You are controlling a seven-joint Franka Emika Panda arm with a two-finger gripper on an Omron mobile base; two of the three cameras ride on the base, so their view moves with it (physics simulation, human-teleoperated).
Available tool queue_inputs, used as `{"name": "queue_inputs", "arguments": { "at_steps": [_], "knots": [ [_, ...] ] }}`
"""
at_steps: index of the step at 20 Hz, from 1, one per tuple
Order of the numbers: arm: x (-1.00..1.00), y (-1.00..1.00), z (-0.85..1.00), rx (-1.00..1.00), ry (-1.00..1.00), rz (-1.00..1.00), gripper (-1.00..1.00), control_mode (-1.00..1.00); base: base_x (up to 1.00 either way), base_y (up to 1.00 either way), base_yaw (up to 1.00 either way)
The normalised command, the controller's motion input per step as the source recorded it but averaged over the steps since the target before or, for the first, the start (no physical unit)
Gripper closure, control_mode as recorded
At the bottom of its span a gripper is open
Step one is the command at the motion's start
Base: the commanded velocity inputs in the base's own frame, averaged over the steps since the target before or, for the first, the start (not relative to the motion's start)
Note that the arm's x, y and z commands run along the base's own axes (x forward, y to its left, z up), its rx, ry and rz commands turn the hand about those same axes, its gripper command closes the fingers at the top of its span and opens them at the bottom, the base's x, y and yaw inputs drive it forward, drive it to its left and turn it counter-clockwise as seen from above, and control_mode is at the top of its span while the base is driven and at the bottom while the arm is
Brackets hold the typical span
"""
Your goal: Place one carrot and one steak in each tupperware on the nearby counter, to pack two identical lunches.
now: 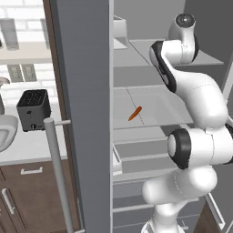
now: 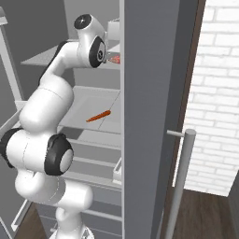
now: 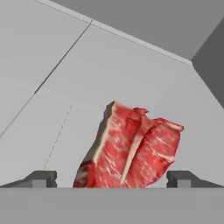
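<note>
A red raw steak (image 3: 133, 151) with pale marbling lies on a grey fridge shelf (image 3: 65, 78), directly in front of my gripper (image 3: 111, 180). The gripper is open, one fingertip (image 3: 43, 178) to the steak's left and the other to its right, neither touching it. An edge of the steak (image 2: 115, 59) peeks out on the upper shelf beside my arm. One orange carrot (image 1: 134, 113) (image 2: 99, 115) lies on the shelf below. A light rounded kitchen appliance sits on the counter (image 1: 34, 144) at the far left.
The open fridge door (image 1: 84, 113) with its long bar handle (image 1: 57, 173) stands between the shelves and the counter. A black toaster (image 1: 33, 109) is on the counter. Brown cabinets (image 1: 32, 191) sit below. A brick wall (image 2: 214, 93) is to the right.
</note>
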Motion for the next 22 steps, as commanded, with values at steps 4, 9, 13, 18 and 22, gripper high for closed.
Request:
{"name": "queue_inputs", "arguments": {
  "at_steps": [4,9,13,18,22],
  "knots": [
    [0.59,-0.16,-0.10,0.00,0.02,0.02,-1.00,-1.00,0.00,0.00,0.00],
    [0.17,-0.08,-0.18,0.00,0.04,0.02,-1.00,-1.00,0.00,0.00,0.00],
    [0.00,0.00,-0.28,0.00,0.04,0.02,-1.00,-1.00,0.00,0.00,0.00],
    [0.07,-0.04,-0.19,0.00,-0.01,0.02,-1.00,-1.00,0.00,0.00,0.00],
    [0.38,-0.08,-0.25,0.00,-0.08,0.03,-1.00,-1.00,0.00,0.00,0.00]
  ]
}}
